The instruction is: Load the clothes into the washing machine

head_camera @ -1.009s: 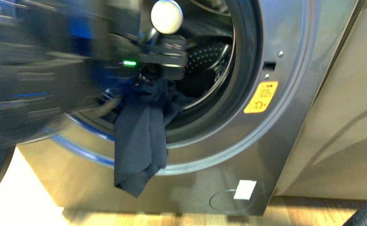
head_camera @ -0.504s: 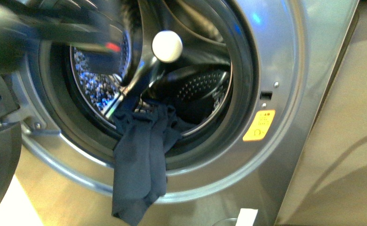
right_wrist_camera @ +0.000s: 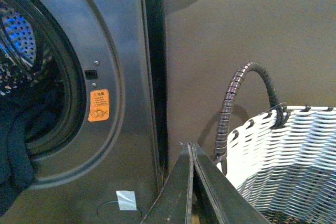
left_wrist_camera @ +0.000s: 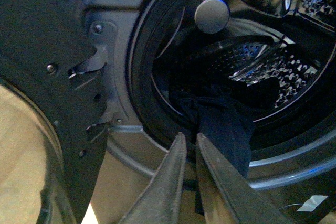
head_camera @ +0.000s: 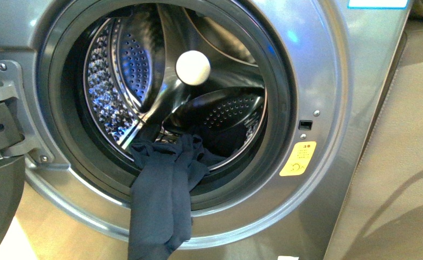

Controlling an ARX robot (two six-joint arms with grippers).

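Note:
The silver-grey washing machine fills the front view, its round porthole open onto the perforated steel drum. The dark blue-grey clothes lie partly in the drum and hang out over the dark gasket down the machine's front. No gripper shows in the front view. In the left wrist view my left gripper is shut and empty, just in front of the hanging clothes. My right gripper is shut and empty, off to the machine's right side.
The open door and its hinge stand at the porthole's left. A yellow warning sticker is on the right of the front panel. A white woven basket with a dark handle stands to the right of the machine. A beige wall is beside the machine.
The arm that blurred across the porthole has drawn out of the front view. The clothes stay draped over the gasket. The view has shifted higher on the machine.

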